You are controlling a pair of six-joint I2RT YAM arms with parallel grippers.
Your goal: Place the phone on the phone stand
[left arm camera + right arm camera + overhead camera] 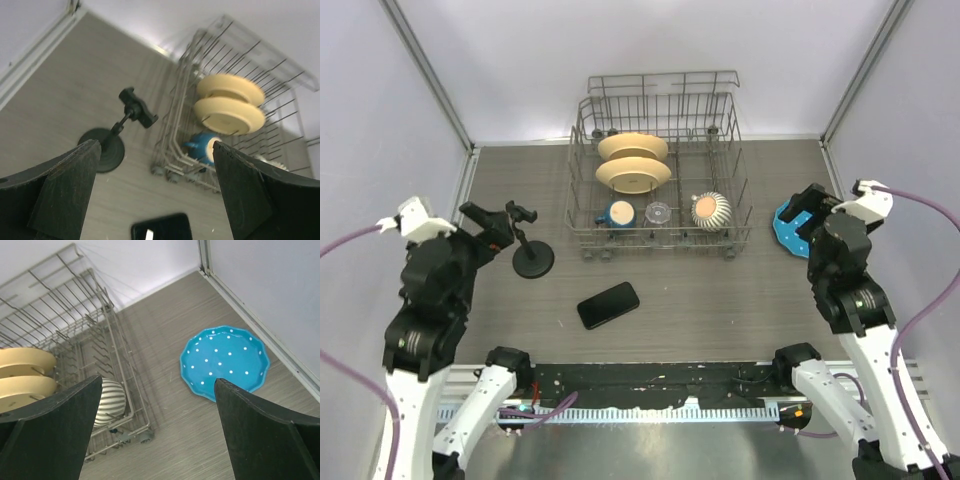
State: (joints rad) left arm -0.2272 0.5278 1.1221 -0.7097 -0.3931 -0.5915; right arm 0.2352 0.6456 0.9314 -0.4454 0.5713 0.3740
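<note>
The thin, glossy black rectangular phone (608, 305) lies flat on the grey wood-grain desk (720, 300) at lower centre of the top view (likely rigid and slippery: grip its long edges), while left gripper (157, 155) and right gripper (158, 390) both gape wide, holding nothing.

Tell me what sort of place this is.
Probably a robotics lab test cell, not a home kitchen: white panel walls box in a wood-grain table, the left arm and right arm are mounted at its near edge, and a wire dish rack with plates sits on it.

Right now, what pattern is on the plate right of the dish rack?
The plate is blue with small white dots, clearest in the right wrist view.
</note>
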